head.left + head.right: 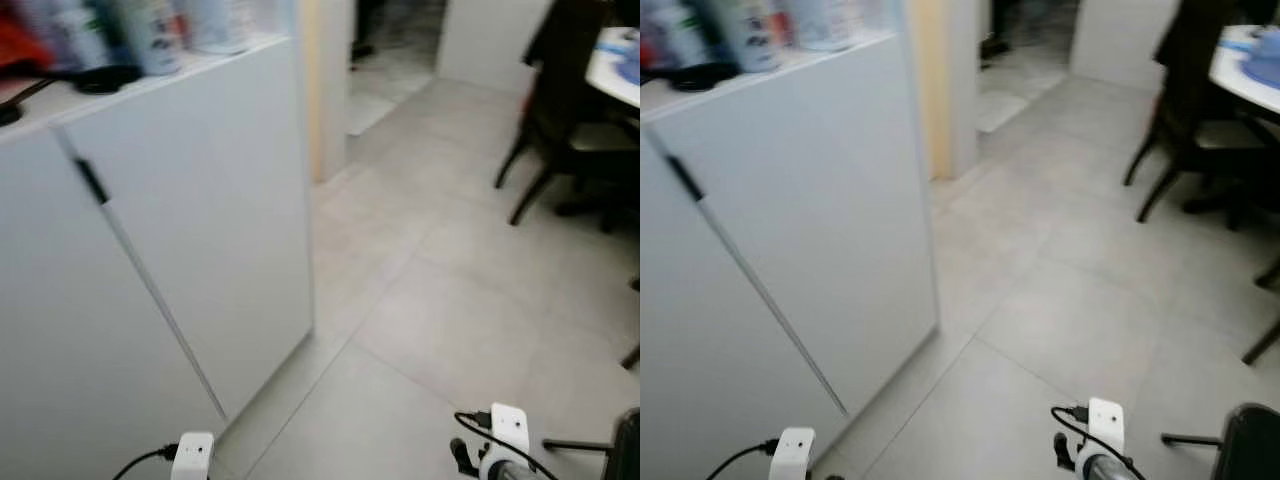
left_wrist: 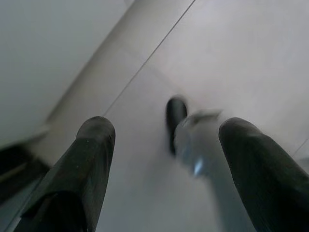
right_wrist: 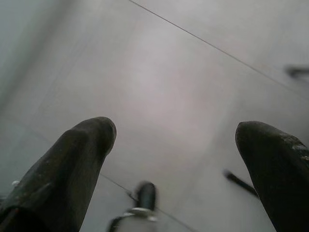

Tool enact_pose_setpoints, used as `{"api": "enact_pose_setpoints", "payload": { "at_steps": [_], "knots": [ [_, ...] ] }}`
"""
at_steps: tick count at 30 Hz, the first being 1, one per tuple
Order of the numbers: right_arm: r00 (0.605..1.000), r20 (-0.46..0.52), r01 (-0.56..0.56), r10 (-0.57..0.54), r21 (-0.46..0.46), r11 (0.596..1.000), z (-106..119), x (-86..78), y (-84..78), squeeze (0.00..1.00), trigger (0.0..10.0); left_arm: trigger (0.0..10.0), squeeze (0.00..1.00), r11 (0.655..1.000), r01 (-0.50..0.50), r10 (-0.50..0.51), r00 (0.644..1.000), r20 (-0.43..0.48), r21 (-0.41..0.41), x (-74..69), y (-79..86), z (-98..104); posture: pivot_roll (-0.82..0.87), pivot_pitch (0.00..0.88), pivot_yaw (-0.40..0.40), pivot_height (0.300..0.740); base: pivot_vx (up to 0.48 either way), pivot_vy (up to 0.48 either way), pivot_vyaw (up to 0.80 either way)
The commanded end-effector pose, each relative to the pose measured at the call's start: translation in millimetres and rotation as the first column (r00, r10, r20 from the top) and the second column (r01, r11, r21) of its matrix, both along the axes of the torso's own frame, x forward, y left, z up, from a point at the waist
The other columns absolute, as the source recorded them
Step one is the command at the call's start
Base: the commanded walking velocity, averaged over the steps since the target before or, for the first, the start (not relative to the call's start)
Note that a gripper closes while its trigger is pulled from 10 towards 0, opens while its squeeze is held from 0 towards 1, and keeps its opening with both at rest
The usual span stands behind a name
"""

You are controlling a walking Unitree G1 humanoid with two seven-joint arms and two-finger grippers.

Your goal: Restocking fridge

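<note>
A white cabinet (image 1: 170, 250) with a black handle (image 1: 92, 182) stands on my left. Several blurred bottles (image 1: 150, 35) and containers sit on its top. Both arms hang low over the grey tiled floor. In the left wrist view my left gripper (image 2: 166, 140) is open, its two black fingers wide apart above the tiles, with a blurred foot of mine between them. In the right wrist view my right gripper (image 3: 176, 140) is open too, holding nothing over the floor. The white wrist mounts (image 1: 192, 455) (image 1: 508, 428) peek in at the bottom edge of the left eye view.
Dark chairs (image 1: 560, 140) stand by a white table (image 1: 615, 65) at the far right. A doorway (image 1: 385, 60) opens at the back past a pale wooden post (image 1: 312, 90). Open tiled floor (image 1: 440, 300) stretches ahead. A black chair base (image 1: 1250, 445) sits near my right arm.
</note>
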State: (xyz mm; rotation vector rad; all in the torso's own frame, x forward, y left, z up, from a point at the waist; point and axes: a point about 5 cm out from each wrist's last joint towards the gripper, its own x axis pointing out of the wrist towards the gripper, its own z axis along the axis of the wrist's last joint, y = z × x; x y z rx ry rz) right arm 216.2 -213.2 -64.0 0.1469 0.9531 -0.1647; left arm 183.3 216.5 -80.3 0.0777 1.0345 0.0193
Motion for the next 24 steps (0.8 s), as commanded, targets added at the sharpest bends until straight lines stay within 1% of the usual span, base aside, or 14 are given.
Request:
{"api": "enact_pose_setpoints", "payload": {
  "at_steps": [1, 7, 13, 24],
  "knots": [
    [1.000, -0.025, -0.006, 0.006, -0.010, 1.000, -3.1, -7.0, -4.4, 0.00, 10.0, 10.0, 0.00, 1.000, 0.017, -0.017, 1.000, -0.006, -0.003, 1.0, -3.6, -0.3, 0.06, 0.000, -0.040, 0.740, 0.000, 0.000, 0.80],
    [0.999, -0.030, -0.010, 0.010, -0.014, 1.000, -3.6, -7.9, -4.7, 0.00, 10.0, 10.0, 0.00, 1.000, 0.021, -0.021, 1.000, -0.017, 0.001, -0.2, -3.4, -0.9, 0.06, 0.000, -0.038, 0.740, 0.000, 0.000, 0.78],
    [0.999, -0.037, -0.040, 0.040, -0.018, 0.999, -3.6, -8.2, -4.9, 0.00, 10.0, 10.0, 0.00, 1.000, 0.020, -0.020, 0.999, -0.027, 0.003, -1.6, -3.6, -1.7, 0.06, 0.000, -0.040, 0.740, 0.000, 0.000, 0.74],
    [0.999, -0.037, -0.037, 0.036, -0.013, 0.999, -3.0, -7.1, -5.2, 0.00, 10.0, 10.0, 0.00, 1.000, 0.011, -0.011, 1.000, -0.024, 0.006, -0.5, -3.2, -1.2, 0.06, 0.000, -0.048, 0.740, 0.000, 0.000, 0.74]
  ]
}}
